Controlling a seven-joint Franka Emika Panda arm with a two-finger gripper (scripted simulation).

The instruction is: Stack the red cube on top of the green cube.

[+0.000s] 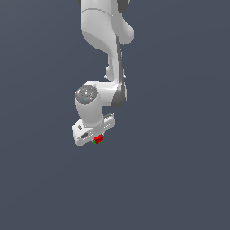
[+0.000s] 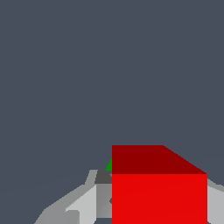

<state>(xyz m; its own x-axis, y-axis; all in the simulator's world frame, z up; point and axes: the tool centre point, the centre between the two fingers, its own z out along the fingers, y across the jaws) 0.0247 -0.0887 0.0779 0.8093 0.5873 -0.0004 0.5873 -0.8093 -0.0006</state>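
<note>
Pincer (image 1: 96,137) closed on red cube (image 2: 159,192), fingers (image 2: 87,201) flanking it. Green cube (image 2: 109,166) directly beneath, only a sliver visible past the red edge. Contact between cubes: cannot tell.

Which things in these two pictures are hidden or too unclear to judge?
- Green cube: wrist view shows only a sliver behind the red cube; exterior view, a tiny edge.
- Gripper: closed on the red cube; fingertips partly hidden in the wrist view.
- Whether the cubes touch: cannot tell.
</note>
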